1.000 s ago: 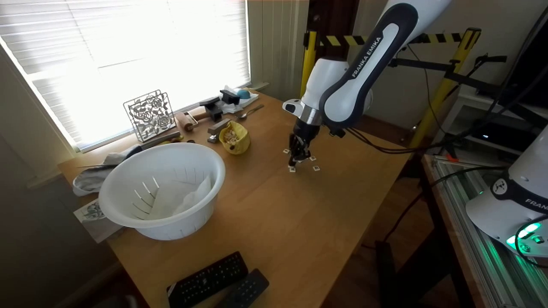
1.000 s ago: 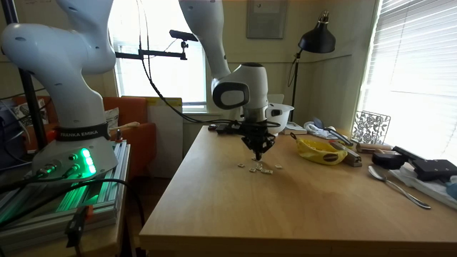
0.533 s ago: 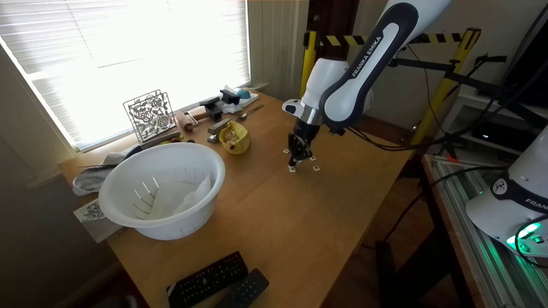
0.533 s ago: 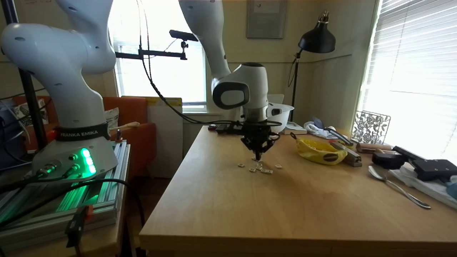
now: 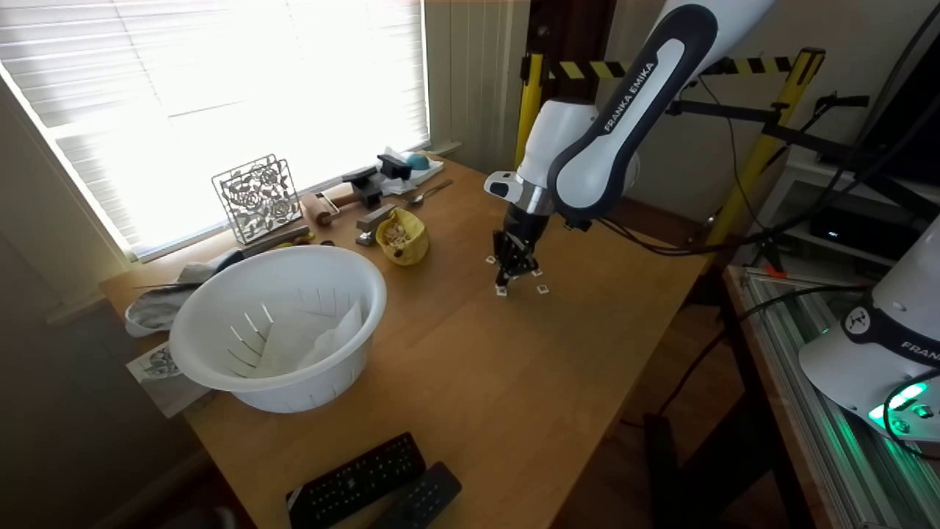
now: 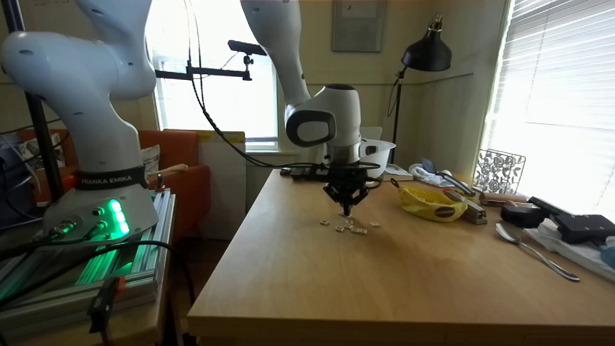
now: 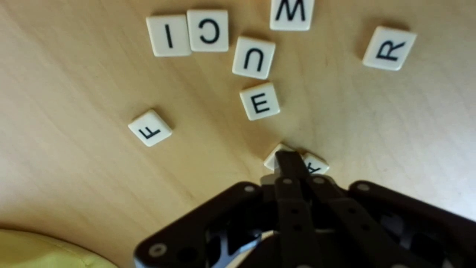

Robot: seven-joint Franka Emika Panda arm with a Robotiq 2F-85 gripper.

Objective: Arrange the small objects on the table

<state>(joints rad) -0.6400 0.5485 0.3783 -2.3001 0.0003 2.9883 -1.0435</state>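
Here are the fingers (image 7: 292, 167), pressed together into one dark tip, gripping nothing that I can see! They aim down at the desk (image 6: 384, 278), right over a half-covered tile (image 7: 272, 159); whether they touch it, I can't tell. Just right of it in the wrist view sits a second tile (image 7: 317, 165), its letter partly hidden by the tip. Beyond lies the E tile (image 7: 260, 101), then the U tile (image 7: 254, 57), and out past that the C tile (image 7: 208, 30) and I tile (image 7: 170, 35), side by side. The F tile (image 7: 150, 128) sits alone on the left, the R tile (image 7: 389, 48) far right, the W tile (image 7: 292, 14) at the far edge. In an exterior view, the yellow pouch (image 6: 425, 204) rests right of the fingers.
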